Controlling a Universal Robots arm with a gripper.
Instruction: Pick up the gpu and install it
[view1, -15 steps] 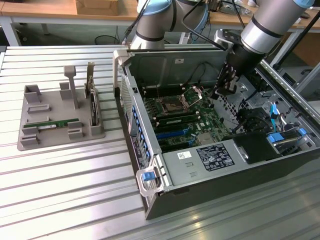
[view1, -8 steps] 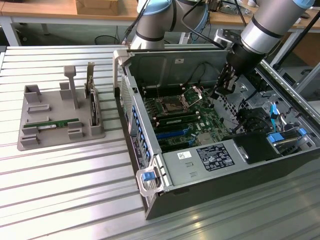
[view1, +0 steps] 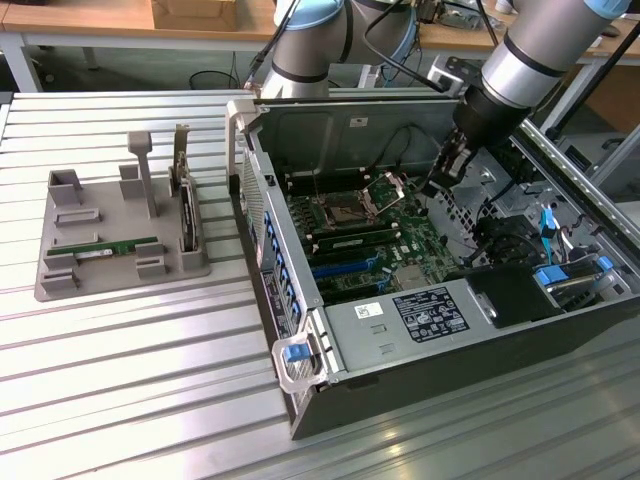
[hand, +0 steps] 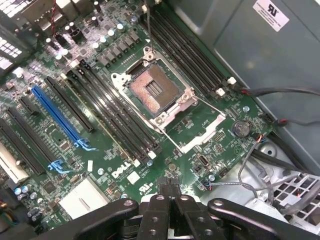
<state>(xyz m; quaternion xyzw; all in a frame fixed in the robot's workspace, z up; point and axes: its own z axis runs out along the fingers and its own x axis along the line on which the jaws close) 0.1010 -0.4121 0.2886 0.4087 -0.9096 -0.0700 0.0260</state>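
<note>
The RAM (view1: 105, 246), a thin green board stick, lies flat on the grey holder tray (view1: 60, 285) at the exterior view's left, far from the arm. My gripper (view1: 436, 184) hangs inside the open computer case (view1: 300, 400), over the motherboard's far right part. In the wrist view the gripper (hand: 169, 192) is shut, with nothing between its black fingers (hand: 156, 210). It hovers well above the board's edge near the open CPU socket (hand: 152, 90), and the long dark memory slots (hand: 115, 112) run beside that socket.
A dark card with a metal bracket (view1: 185, 210) stands upright on the holder tray. Loose cables (hand: 260, 165) lie near the gripper, and a blue slot farther off. The case's metal walls (view1: 350, 125) and power supply (view1: 420, 315) hem in the board.
</note>
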